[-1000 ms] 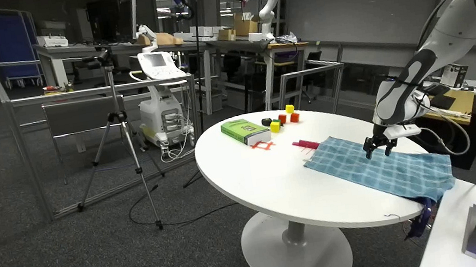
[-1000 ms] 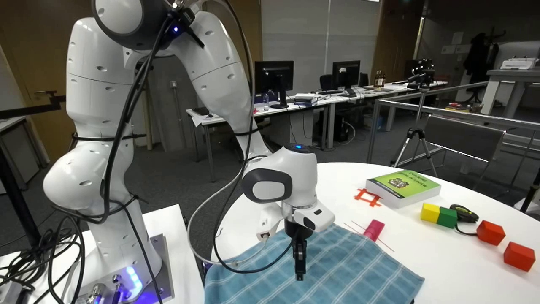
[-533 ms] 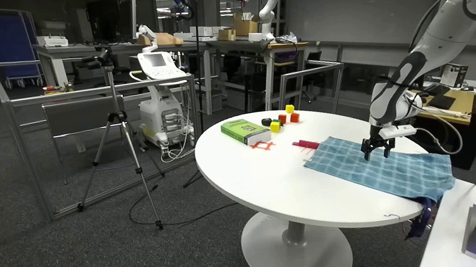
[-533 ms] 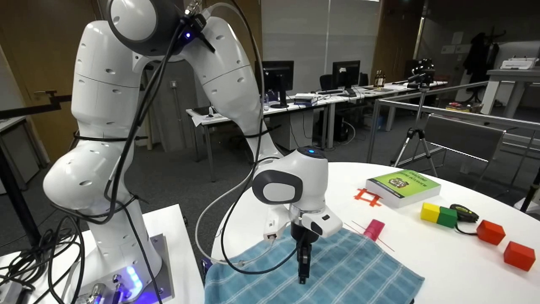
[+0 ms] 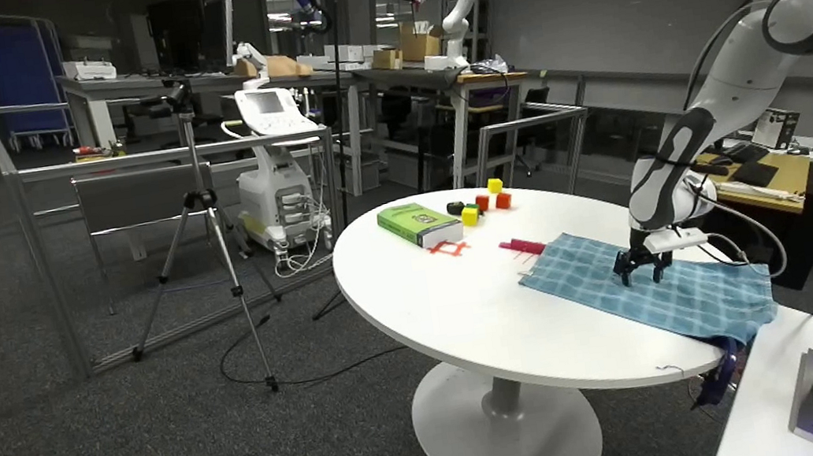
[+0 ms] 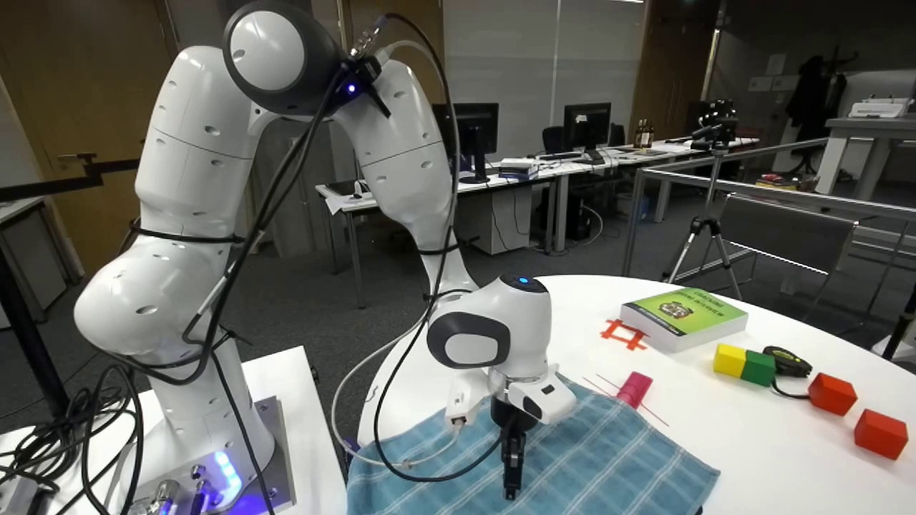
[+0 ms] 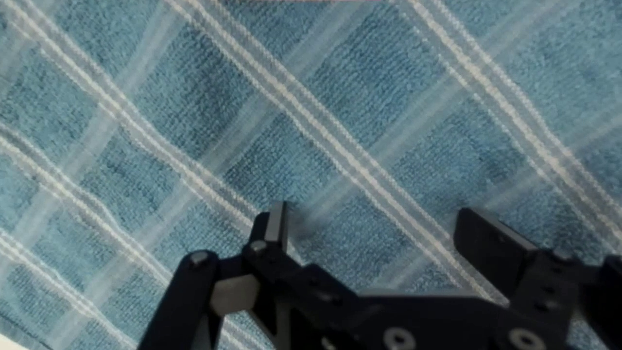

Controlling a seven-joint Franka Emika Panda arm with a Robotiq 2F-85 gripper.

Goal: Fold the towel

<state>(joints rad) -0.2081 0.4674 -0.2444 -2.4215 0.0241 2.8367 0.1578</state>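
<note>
The blue towel with pale plaid stripes lies spread fairly flat on the white round table [image 5: 458,308], in both exterior views [image 5: 703,298] [image 6: 615,458]. One end reaches over the table edge near the robot base. It fills most of the wrist view [image 7: 311,126]. My gripper, in both exterior views [image 5: 642,279] [image 6: 511,492], points down over the middle of the towel, its tips very near the cloth. In the wrist view, its fingers [image 7: 371,211] stand wide apart with only flat towel below and between them. Whether the tips touch the cloth cannot be told.
A magenta cylinder [image 6: 635,390] lies beside the towel's far edge. Farther off are a green book [image 6: 683,318], orange tape marks [image 6: 624,334], a tape measure [image 6: 787,362], and yellow, green and red blocks [image 6: 832,393]. A dark blue item [image 5: 718,375] hangs under the towel's overhanging end.
My gripper has come down closer to the towel and shifted slightly sideways across it. It stays open. The towel and the other objects have not moved.
</note>
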